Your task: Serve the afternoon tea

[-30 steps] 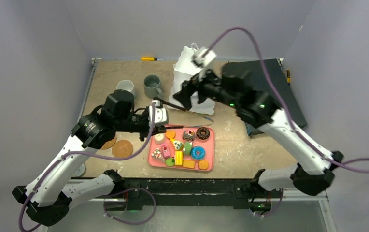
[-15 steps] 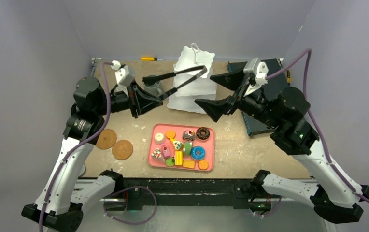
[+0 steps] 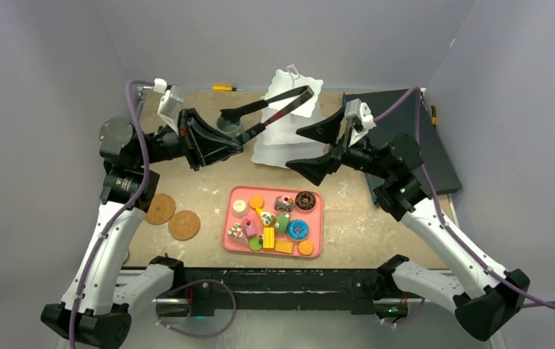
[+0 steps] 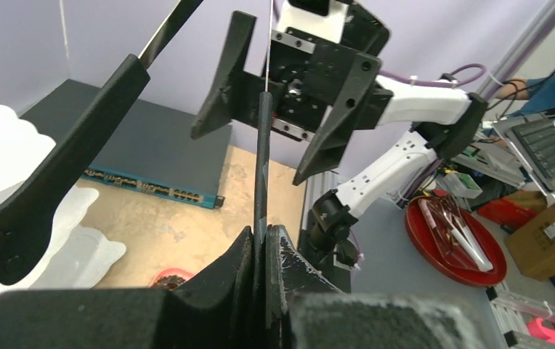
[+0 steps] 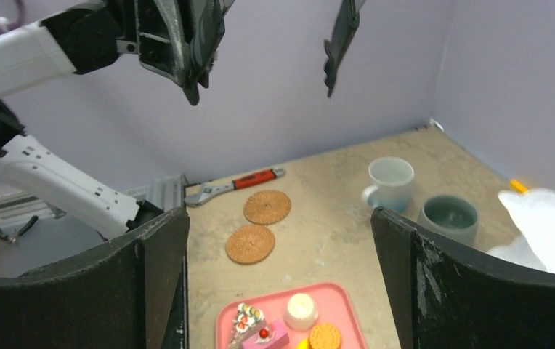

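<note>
Top external: left gripper [image 3: 237, 142] is clamping the black tongs [image 3: 267, 103] aloft, seemingly by one arm only; toy pastries [image 3: 274, 222] are sitting on the pink tray [image 3: 229, 236], stand [image 3: 271, 153] behind; right gripper [image 3: 296, 149] is hanging wide, empty. Needing a regrip across both tong arms before picking.

The top camera looks steeply down from behind the arm bases over the whole table [image 3: 347, 211]. The left wrist camera looks close along the tongs [image 4: 57, 160] toward the right arm [image 4: 412, 109]. The right wrist camera faces the left arm [image 5: 20, 51], over coasters [image 5: 267, 207] and tray [image 5: 343, 302] (both also seen from the top).
</note>
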{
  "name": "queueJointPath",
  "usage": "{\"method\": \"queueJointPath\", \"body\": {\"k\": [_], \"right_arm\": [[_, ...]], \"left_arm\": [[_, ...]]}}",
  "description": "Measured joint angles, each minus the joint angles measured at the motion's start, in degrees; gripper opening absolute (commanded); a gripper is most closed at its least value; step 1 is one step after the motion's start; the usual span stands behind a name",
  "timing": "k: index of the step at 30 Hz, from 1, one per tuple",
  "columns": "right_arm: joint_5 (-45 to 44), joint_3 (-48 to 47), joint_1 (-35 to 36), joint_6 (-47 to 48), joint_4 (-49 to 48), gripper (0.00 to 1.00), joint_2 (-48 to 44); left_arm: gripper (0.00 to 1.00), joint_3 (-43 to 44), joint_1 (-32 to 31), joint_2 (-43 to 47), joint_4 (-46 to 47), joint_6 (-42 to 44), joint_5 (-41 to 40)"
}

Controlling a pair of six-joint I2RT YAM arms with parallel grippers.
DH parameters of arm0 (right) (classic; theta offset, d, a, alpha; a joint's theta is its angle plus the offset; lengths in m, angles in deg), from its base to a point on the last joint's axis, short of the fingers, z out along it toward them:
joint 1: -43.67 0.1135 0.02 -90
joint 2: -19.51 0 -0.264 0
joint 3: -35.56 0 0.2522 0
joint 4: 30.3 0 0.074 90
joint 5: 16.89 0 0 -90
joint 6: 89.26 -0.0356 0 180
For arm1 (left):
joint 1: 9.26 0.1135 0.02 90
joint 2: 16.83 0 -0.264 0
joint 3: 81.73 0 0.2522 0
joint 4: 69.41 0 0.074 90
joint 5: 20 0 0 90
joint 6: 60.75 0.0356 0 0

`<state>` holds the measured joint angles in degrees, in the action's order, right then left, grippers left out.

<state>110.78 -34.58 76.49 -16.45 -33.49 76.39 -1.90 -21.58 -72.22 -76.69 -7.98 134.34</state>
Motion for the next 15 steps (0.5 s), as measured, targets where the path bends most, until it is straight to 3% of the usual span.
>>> {"method": "queueJointPath", "body": {"k": [7,15], "right_arm": [[10.0,0.4,-3.5,-5.8,-20.2,0.99,6.7],[11.4,-2.4,-3.6,-11.9,-32.4,0.99,14.4]], "left_arm": [[0.00,-0.3,0.0,3.5,1.9,-2.6,2.6],[0.00,-3.2,0.0,5.0,3.7,-3.0,3.5]]}}
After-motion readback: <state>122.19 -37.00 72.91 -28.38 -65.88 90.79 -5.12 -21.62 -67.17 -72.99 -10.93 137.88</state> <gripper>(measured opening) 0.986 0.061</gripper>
